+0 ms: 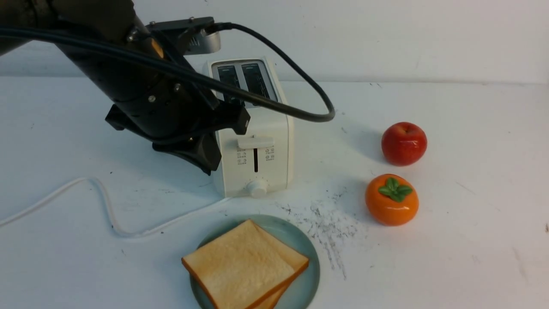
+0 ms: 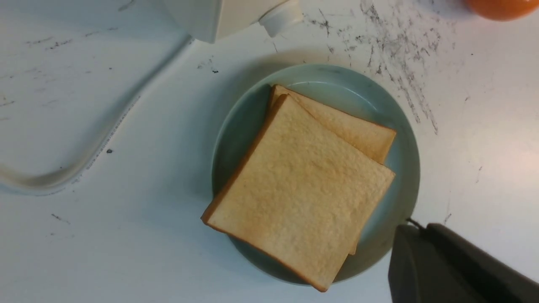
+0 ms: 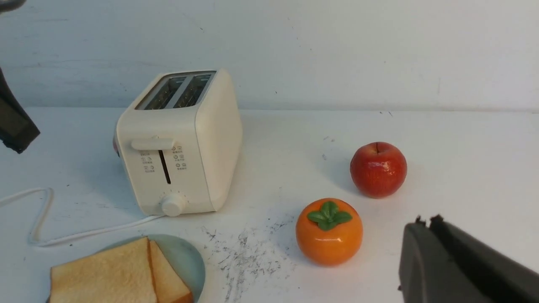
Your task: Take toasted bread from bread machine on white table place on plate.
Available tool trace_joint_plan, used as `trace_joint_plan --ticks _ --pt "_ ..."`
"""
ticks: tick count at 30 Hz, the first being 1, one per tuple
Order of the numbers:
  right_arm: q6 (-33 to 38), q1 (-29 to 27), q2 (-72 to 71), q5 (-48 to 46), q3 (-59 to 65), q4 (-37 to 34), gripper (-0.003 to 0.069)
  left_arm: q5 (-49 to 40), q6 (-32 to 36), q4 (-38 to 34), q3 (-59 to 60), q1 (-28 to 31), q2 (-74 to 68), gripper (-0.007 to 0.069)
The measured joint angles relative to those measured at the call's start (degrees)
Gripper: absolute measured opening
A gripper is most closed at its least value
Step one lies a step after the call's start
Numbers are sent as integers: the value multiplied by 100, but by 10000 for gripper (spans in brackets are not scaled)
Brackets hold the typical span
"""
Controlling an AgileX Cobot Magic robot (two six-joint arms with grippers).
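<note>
Two slices of toasted bread (image 1: pixel 240 266) lie stacked and offset on the blue-green plate (image 1: pixel 309 257) at the front of the white table (image 1: pixel 472 141). The bread machine (image 1: pixel 257 128) stands behind the plate, and both its slots look empty. My left gripper (image 1: pixel 208 165) hangs beside the machine's left front, above the table. In the left wrist view its fingers (image 2: pixel 414 229) are shut together with nothing between them, just off the plate's rim (image 2: pixel 328 82), and the toast (image 2: pixel 307 189) lies below. My right gripper (image 3: pixel 425 223) is shut and empty, and does not show in the front view.
A red apple (image 1: pixel 404 143) and an orange persimmon (image 1: pixel 391 199) sit to the right of the bread machine. The machine's white cord (image 1: pixel 103 201) loops over the table to the left. Black scuffs (image 1: pixel 330 227) mark the table beside the plate.
</note>
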State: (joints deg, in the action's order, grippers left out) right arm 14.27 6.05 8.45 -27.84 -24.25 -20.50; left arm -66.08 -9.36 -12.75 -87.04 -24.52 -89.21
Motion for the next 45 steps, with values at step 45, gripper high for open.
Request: trace_joint_plan --ticks 45 --pt "-418 -298 -903 694 2523 1294 63 -527 -1291 997 2757 0 4920 -8"
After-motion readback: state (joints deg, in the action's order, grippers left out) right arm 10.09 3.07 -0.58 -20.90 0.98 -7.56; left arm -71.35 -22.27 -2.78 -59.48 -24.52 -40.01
